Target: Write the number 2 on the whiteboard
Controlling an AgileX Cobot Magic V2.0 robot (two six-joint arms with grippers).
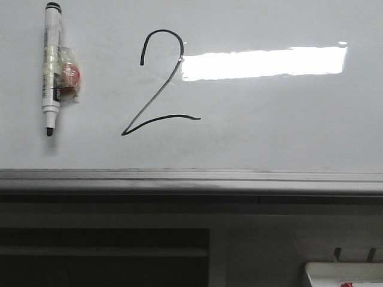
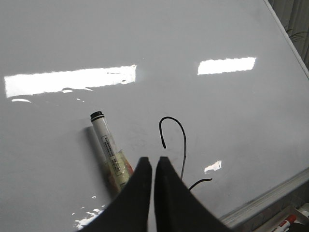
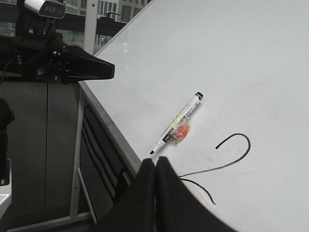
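The number 2 [image 1: 160,82] stands complete on the whiteboard [image 1: 269,131], the marker [image 1: 52,69] stuck just beside it. Both the left pincer [image 2: 153,166] and the right pincer [image 3: 155,166] are clenched, empty — writing looks finished; only withdrawal remains.

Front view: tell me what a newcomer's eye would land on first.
The black number 2 drawn near the middle of the whiteboard stands out most. To its right glares a bright rectangular light reflection. To its left a marker is stuck upright on the board, uncapped tip down, with a reddish lump taped beside it.
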